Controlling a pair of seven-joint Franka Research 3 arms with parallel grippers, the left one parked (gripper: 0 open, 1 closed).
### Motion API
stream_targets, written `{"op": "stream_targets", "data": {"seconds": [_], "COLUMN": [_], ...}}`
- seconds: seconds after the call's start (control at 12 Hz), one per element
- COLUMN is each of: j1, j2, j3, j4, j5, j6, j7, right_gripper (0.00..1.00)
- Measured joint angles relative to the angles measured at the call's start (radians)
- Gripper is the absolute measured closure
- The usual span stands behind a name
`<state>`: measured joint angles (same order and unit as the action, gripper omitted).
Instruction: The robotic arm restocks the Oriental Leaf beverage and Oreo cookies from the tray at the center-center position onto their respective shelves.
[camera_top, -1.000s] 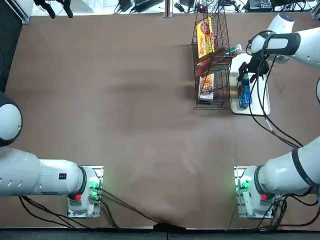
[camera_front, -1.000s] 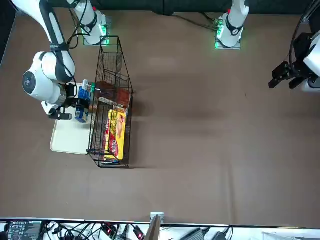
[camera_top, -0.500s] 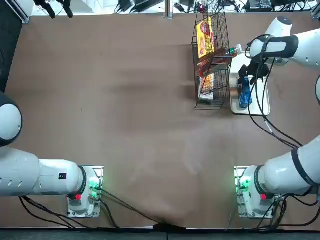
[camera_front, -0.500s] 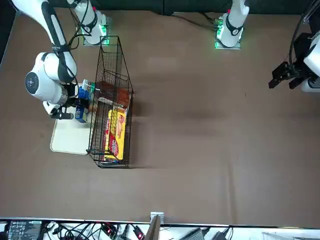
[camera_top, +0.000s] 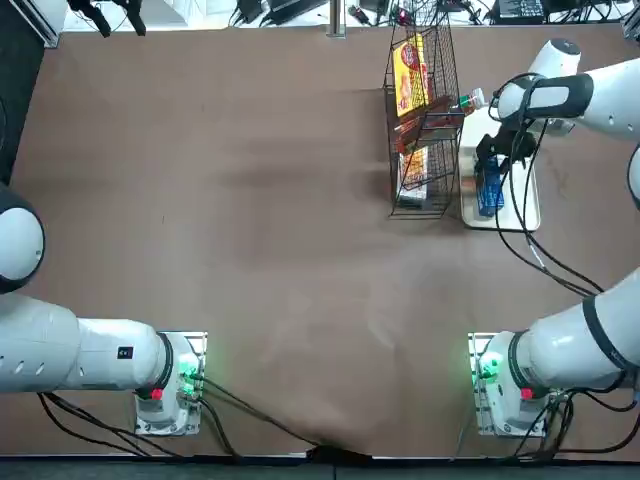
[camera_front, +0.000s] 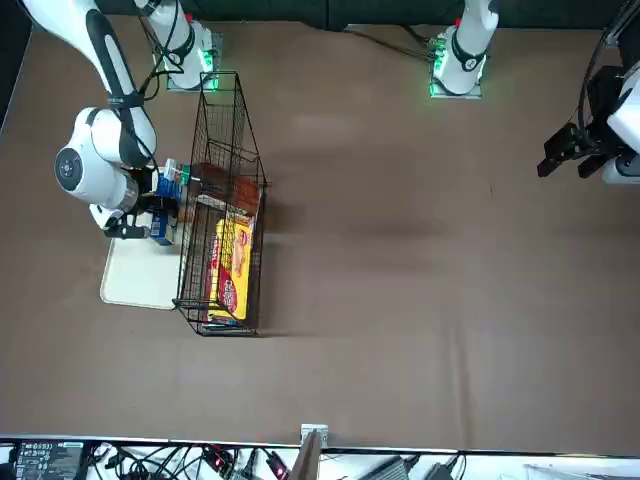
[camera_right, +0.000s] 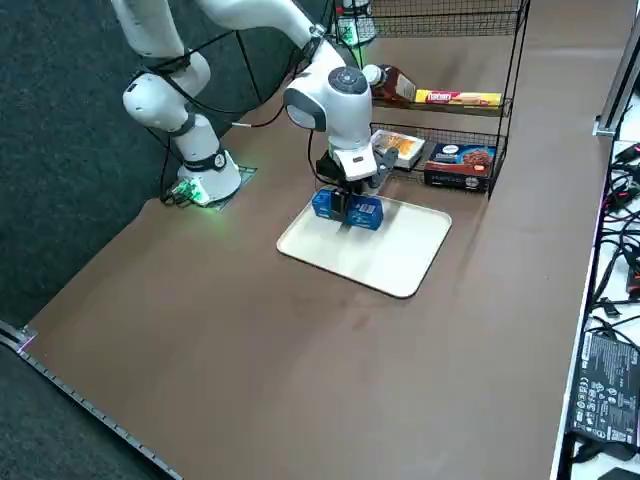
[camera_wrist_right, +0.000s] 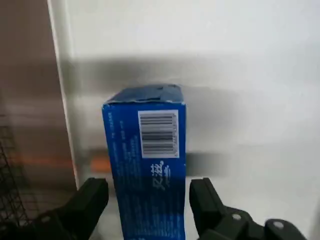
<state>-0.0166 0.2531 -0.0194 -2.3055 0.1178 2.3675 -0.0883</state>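
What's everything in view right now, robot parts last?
Table: one, brown, beneath everything
Wire rack: one, black, beside the tray
Tray: one, white, on the table
Blue pack: one, on the tray
Brown bottle: one, white cap, on a rack tier
Yellow-and-red pack: one, same tier
Dark box: one, lower tier
Whitish pack: one, lower tier
Equipment and cables: several, mostly black, table's far edge
Left arm: one, white, parked
Right arm: one, white, reaching over the tray
Right hand: one, black, open around the blue pack
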Motion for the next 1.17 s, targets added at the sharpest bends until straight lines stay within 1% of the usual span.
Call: {"op": "stream_targets", "data": {"seconds": [0.5, 0.75, 0.83, 1.0, 1.08, 1.17], "j1": [0.0, 0.0, 0.0, -0.001, -0.001, -0.002], "j2": [0.004, 0.004, 0.004, 0.003, 0.001, 0.0], "j3": [0.0, 0.0, 0.0, 0.0, -0.001, -0.002], "j4": [-0.046, -0.053, -0.053, -0.053, -0.052, -0.048], "j5": [-0.002, -0.014, -0.023, -0.029, -0.031, -0.034], "j6": [0.042, 0.045, 0.046, 0.047, 0.048, 0.051], "j7": [0.0, 0.0, 0.0, 0.001, 0.0, 0.001], "right_gripper": [0.0, 0.03, 0.09, 0.33, 0.33, 0.37]}}
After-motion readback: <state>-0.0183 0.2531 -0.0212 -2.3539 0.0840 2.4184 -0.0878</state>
